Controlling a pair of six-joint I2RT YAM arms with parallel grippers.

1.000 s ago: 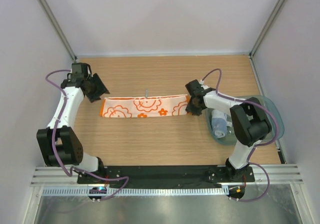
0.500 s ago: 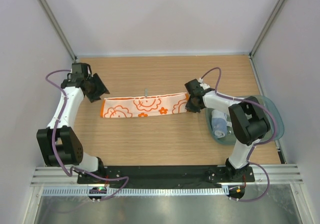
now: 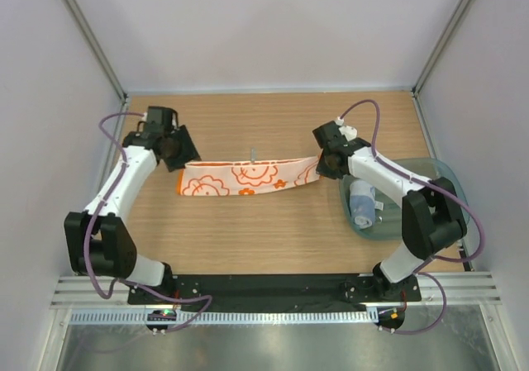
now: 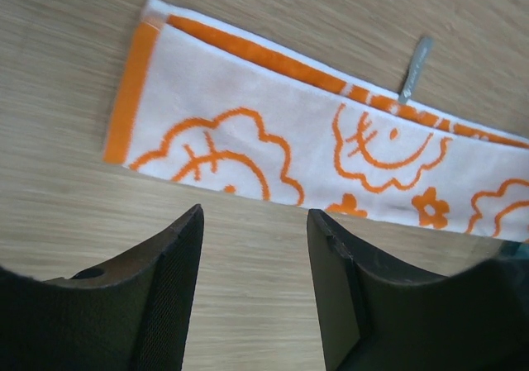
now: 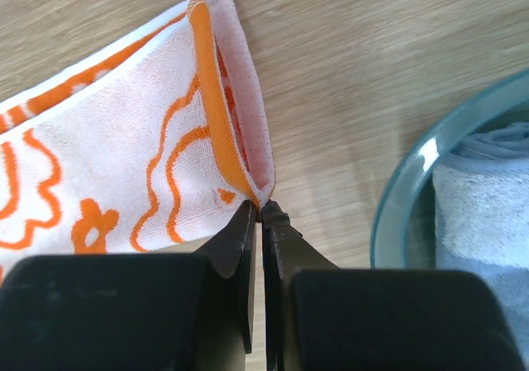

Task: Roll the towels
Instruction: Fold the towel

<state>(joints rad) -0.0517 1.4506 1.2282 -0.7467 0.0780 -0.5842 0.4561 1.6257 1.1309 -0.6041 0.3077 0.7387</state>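
Observation:
The white towel with the orange pattern (image 3: 248,177) lies as a long folded strip across the table's middle. My right gripper (image 3: 324,166) is shut on its right end corner, which is pinched and lifted (image 5: 219,131) at the fingertips (image 5: 260,211). My left gripper (image 3: 183,152) hovers at the strip's left end, jaws open (image 4: 254,214) over bare wood beside the towel's edge (image 4: 273,148), holding nothing. The pale grey-blue towel (image 3: 361,204) lies rolled in the teal tray (image 3: 450,177), also seen in the right wrist view (image 5: 488,197).
The translucent teal tray's rim (image 5: 395,193) sits close to the right of my right gripper. A small grey tag (image 4: 416,61) sticks out from the orange towel's far edge. White walls and metal posts enclose the wooden table (image 3: 273,239).
The right gripper has shut on the orange towel's right corner and drawn the strip slightly right. The left arm has swung in rightwards to the strip's left end, still open.

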